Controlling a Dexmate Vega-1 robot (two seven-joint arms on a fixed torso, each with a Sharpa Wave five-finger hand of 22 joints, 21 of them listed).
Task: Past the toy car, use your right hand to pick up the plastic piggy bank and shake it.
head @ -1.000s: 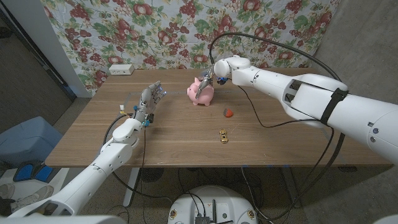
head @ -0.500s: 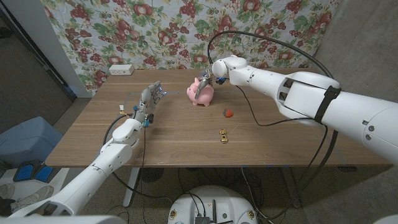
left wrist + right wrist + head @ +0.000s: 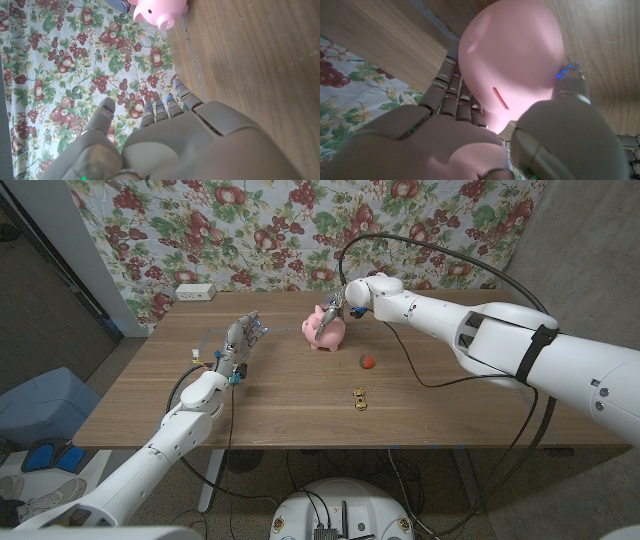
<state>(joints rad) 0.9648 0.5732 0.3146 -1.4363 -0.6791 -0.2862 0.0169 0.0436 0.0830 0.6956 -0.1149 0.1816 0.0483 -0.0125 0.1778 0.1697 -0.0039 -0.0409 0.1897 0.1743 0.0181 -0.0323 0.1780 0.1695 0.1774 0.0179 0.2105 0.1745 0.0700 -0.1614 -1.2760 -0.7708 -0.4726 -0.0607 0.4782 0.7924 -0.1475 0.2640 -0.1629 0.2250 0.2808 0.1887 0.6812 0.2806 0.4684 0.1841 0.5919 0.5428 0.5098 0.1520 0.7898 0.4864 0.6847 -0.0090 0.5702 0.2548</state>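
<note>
The pink plastic piggy bank (image 3: 324,332) stands at the back middle of the wooden table (image 3: 290,400), beyond the small yellow toy car (image 3: 359,398). My right hand (image 3: 333,308) comes down on it from above and behind. In the right wrist view the fingers (image 3: 445,92) lie along one side of the piggy bank (image 3: 512,60) and the thumb (image 3: 570,87) presses the other, so the hand grips it. My left hand (image 3: 238,343) stands open at the left of the table, holding nothing. In the left wrist view that hand (image 3: 165,145) points toward the piggy bank (image 3: 159,11).
A small red object (image 3: 367,361) lies between the piggy bank and the toy car. A white box (image 3: 195,291) sits at the table's back left corner. A floral cloth (image 3: 300,220) hangs close behind the table. Black cables loop over the right arm.
My right arm has shifted slightly while its hand stays on the piggy bank. The piggy bank is in almost the same spot. The left hand has not moved.
</note>
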